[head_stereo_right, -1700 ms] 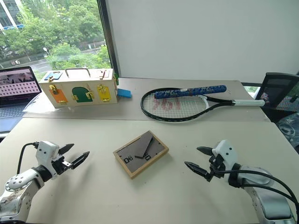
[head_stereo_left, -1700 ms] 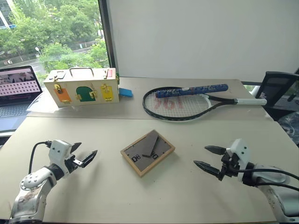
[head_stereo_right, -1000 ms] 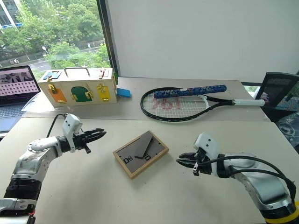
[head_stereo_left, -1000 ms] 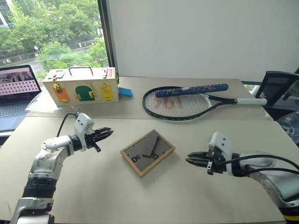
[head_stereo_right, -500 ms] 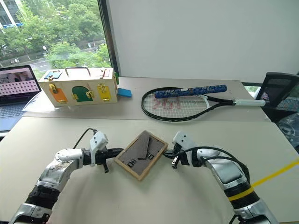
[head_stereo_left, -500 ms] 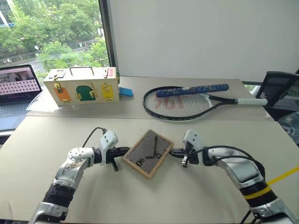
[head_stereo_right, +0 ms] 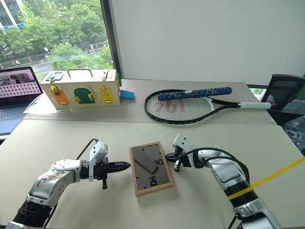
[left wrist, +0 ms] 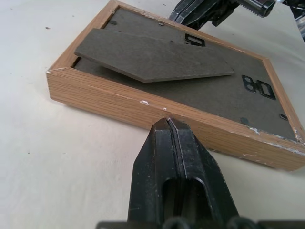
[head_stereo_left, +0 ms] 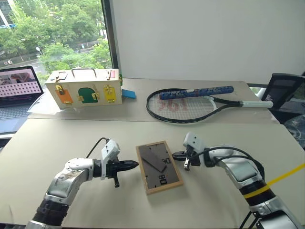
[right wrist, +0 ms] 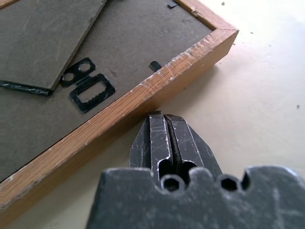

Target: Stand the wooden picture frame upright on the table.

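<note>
**Frame flat on its face, both claws pressed against its sides**

The small rectangular light-wood picture frame [head_stereo_left: 159, 166] lay flat at the lower centre of the head view, dark grey backing board upward, on the broad matte beige worktop [head_stereo_left: 71, 133]. A darker wedge-shaped prop leg [left wrist: 152, 57] rested folded against the board, its pointed end lifted slightly off it. Two small black metal hangers [right wrist: 88, 88] were fixed to the backing, and the wood edges looked worn, with pale chips along the corners.

The left claw [head_stereo_left: 132, 165] sat just left of the frame, its two black fingers pressed together into a point at or almost at the frame's long side. The right claw [head_stereo_left: 177, 155], also pinched fully together and gripping nothing, met the opposite side near the upper right corner; from its wrist view the tip seemed to touch the wood, though contact was not certain.

Judging by this, the step in hand was squaring and bracing the frame between the two tips before raising it. The next move would probably call for tipping one edge up while the other claw steadied it, then swinging the prop leg out so the frame could stand. The smooth worktop might let the frame slide rather than pivot.

Toward the upper part of the view lay a black-rimmed tennis racket [head_stereo_left: 190, 105] and a pale wooden box with coloured doors [head_stereo_left: 83, 89].
</note>
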